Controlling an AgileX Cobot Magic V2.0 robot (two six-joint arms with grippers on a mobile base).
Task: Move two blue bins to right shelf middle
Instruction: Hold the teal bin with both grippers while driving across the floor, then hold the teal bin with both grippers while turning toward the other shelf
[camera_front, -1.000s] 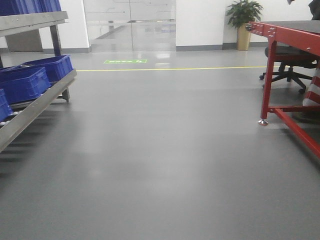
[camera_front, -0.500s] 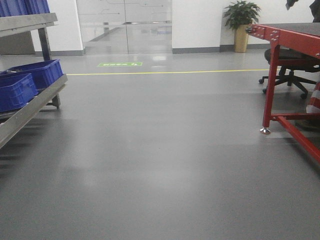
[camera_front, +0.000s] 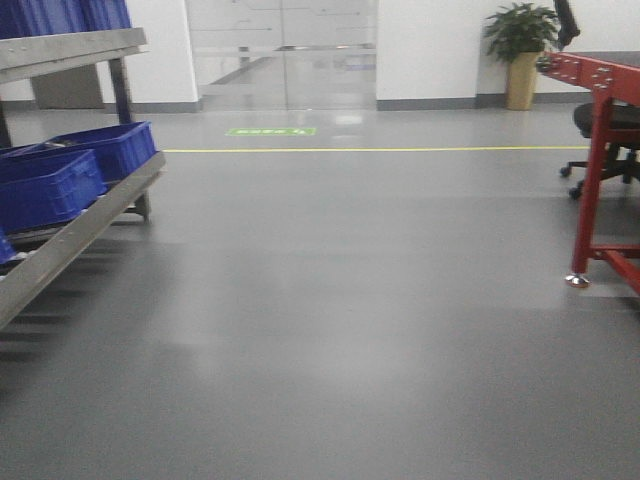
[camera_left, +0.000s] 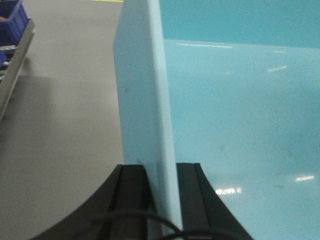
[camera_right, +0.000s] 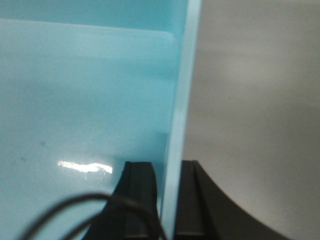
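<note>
A light blue bin (camera_left: 240, 125) fills both wrist views and is carried above the grey floor. My left gripper (camera_left: 161, 172) is shut on the bin's left wall (camera_left: 142, 90), with one finger outside and one inside. My right gripper (camera_right: 167, 170) is shut on the right wall (camera_right: 181, 90) of the same light blue bin (camera_right: 85, 90) in the same way. Neither gripper nor the carried bin shows in the front view. Dark blue bins (camera_front: 45, 185) sit on the sloped metal rack (camera_front: 90, 225) at the left.
A red metal frame (camera_front: 598, 180) stands at the right edge, with a black office chair (camera_front: 610, 130) behind it. A potted plant (camera_front: 520, 50) is by the far wall. A yellow floor line (camera_front: 380, 150) crosses in front of glass doors (camera_front: 285, 55). Grey floor lies between rack and frame.
The front view has swung left in the last half second. The red frame slid toward the right edge and more of the left rack shows.
</note>
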